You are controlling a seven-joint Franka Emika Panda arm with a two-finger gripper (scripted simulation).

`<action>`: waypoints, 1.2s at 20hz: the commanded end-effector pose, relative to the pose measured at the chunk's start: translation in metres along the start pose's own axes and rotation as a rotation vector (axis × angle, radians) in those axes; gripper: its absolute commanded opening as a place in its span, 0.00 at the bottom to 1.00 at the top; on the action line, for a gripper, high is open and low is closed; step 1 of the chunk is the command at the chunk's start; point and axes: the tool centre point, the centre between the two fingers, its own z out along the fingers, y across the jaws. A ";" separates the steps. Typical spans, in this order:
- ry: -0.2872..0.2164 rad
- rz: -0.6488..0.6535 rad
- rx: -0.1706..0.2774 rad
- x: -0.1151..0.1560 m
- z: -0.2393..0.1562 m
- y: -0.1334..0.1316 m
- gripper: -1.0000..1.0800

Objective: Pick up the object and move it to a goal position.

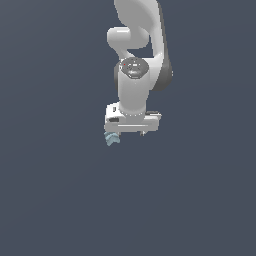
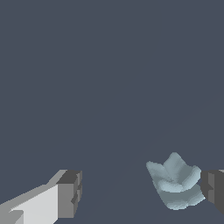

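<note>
Hanging from the white, rounded robot arm [image 1: 134,55], our white two-fingered gripper [image 2: 140,194] is pointing down at the flat, dark slate-grey floor [image 1: 55,190], and its jaws are standing wide apart with nothing clamped between them. In the wrist view we are seeing one dark grey pad [image 2: 70,192] well away from the object and the other pad [image 2: 214,190] just beside it, perhaps touching it (we cannot tell whether there is a sliver of gap).

We are finding the small, pale light-blue, lumpy object [image 2: 176,183] between the fingers but far off centre, crowded against one of them. In the exterior view the same object [image 1: 112,139] is peeking out under the corner of the gripper at the exterior view's left.

We are judging it to be light, given how small it is beside the gripper, and probably stiff, though the render is not proving that. Its short lobes are giving the pads uneven faces to meet, so it may twist or squirt out as the jaws close. We are thinking the best hold is across the thicker middle of the body, not on the lobe tips, after centring the gripper over it.

We are seeing no containers anywhere in either view, and no goal marker either.
</note>
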 end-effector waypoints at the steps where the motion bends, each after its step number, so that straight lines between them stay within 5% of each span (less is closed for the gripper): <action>1: 0.000 0.025 0.001 -0.001 0.002 0.002 0.96; 10: 0.001 0.207 0.009 -0.011 0.016 0.015 0.96; 24: 0.005 0.679 0.022 -0.040 0.047 0.052 0.96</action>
